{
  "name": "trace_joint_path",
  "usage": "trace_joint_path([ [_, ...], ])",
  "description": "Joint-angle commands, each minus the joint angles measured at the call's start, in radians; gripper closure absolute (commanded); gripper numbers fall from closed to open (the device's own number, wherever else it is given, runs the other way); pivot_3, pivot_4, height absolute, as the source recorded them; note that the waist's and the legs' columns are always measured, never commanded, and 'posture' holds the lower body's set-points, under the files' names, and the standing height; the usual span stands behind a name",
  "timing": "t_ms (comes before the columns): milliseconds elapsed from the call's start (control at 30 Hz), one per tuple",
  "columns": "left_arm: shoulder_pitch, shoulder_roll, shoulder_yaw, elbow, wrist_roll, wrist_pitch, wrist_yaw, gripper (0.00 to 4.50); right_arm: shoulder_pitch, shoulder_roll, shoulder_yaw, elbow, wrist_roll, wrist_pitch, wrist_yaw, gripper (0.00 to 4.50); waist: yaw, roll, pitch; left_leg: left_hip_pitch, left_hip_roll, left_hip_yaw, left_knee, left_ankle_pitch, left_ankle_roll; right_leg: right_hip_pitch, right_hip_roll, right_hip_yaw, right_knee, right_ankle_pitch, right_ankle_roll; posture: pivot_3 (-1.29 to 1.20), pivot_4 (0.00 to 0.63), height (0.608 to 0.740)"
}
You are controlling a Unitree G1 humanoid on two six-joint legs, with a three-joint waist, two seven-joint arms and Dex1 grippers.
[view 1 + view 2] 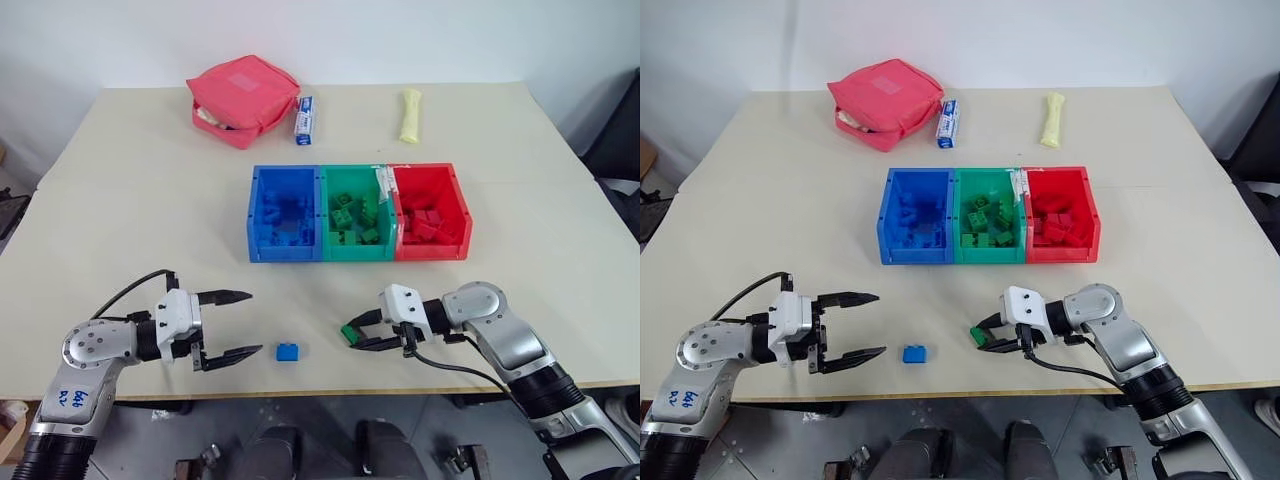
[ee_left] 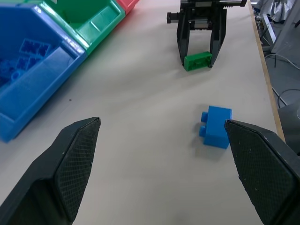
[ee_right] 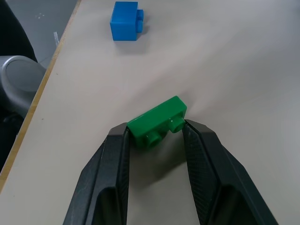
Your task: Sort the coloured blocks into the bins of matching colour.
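Nearest the table's front edge, a blue block (image 1: pixel 289 351) lies loose between the two grippers. The left gripper (image 1: pixel 231 325) hovers beside it with its fingers spread wide, gripping nothing. The right gripper (image 1: pixel 352 334) is clamped on a green block (image 3: pixel 157 123) just above the table (image 1: pixel 140 220). Farther back stand the blue bin (image 1: pixel 256 215), green bin (image 1: pixel 353 251) and red bin (image 1: pixel 461 215), each containing blocks of its own colour

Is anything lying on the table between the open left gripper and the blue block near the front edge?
No. In the left wrist view the stretch from the left gripper to the blue block is bare table.
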Motion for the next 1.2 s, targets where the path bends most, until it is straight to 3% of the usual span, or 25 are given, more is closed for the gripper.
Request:
trace_joint_path([
  [33, 0.001, -0.009, 0.025, -0.024, -0.024, 0.005, 0.019, 0.00, -0.030, 0.020, -0.088, -0.029, 0.076, 0.059, -0.053, 3.22, 0.000, 0.000, 0.000, 0.000, 0.000, 0.000, 0.000, 0.000, 0.000, 0.000, 0.000, 0.000, 0.000, 0.000, 0.000, 0.00, 0.150, 0.740],
  [200, -0.027, -0.037, 0.051, -0.031, -0.062, 0.053, 0.075, 0.00, -0.140, 0.064, -0.210, -0.005, 0.140, 0.163, -0.190, 3.22, -0.001, 0.000, 0.000, 0.000, 0.000, 0.000, 0.000, 0.000, 0.000, -0.001, 0.000, 0.000, 0.000, 0.000, 0.000, 0.00, 0.150, 0.740],
  [400, -0.060, -0.084, 0.072, -0.040, -0.096, 0.106, 0.146, 0.00, -0.358, 0.138, -0.238, 0.270, 0.011, 0.054, -0.401, 3.22, -0.003, 0.000, 0.000, 0.000, 0.000, 0.000, 0.000, 0.000, 0.000, -0.002, 0.000, 0.000, 0.003, 0.000, 0.000, 0.00, 0.150, 0.740],
  [667, -0.074, -0.111, 0.097, -0.046, -0.101, 0.143, 0.215, 0.00, -0.385, 0.138, -0.254, 0.314, 0.005, 0.002, -0.384, 0.55, -0.005, 0.000, 0.000, -0.002, -0.001, 0.000, 0.000, 0.000, 0.000, -0.003, 0.000, -0.003, 0.007, 0.000, 0.000, 0.00, 0.150, 0.740],
  [733, -0.067, -0.105, 0.104, -0.039, -0.099, 0.150, 0.214, 0.00, -0.355, 0.109, -0.273, 0.279, 0.032, -0.010, -0.343, 0.04, -0.003, 0.000, 0.000, -0.002, -0.001, 0.000, 0.001, 0.000, 0.000, -0.003, 0.000, -0.003, 0.007, 0.000, 0.000, 0.00, 0.150, 0.740],
  [1000, -0.024, 0.041, 0.166, 0.149, 0.005, -0.009, 0.083, 0.00, 0.041, -0.144, -0.446, -0.003, 0.303, -0.051, 0.061, 0.04, 0.002, 0.000, 0.000, -0.001, -0.001, -0.001, -0.001, -0.001, 0.001, 0.000, -0.001, -0.002, -0.001, 0.000, 0.000, 0.00, 0.150, 0.740],
  [1100, -0.017, 0.111, 0.162, 0.232, 0.033, -0.089, -0.006, 0.00, 0.207, -0.226, -0.513, -0.084, 0.347, -0.034, 0.118, 0.04, 0.001, 0.000, 0.000, -0.001, 0.000, -0.001, -0.001, -0.001, 0.001, 0.001, 0.000, -0.003, -0.002, 0.000, 0.000, 0.00, 0.150, 0.740],
  [1200, -0.002, 0.174, 0.129, 0.203, -0.011, -0.027, -0.119, 0.00, 0.346, -0.277, -0.556, -0.144, 0.352, -0.043, 0.144, 0.04, -0.002, 0.000, 0.000, 0.001, 0.001, 0.001, -0.001, -0.001, 0.001, 0.002, -0.001, -0.001, -0.002, 0.000, 0.000, 0.00, 0.150, 0.740],
])
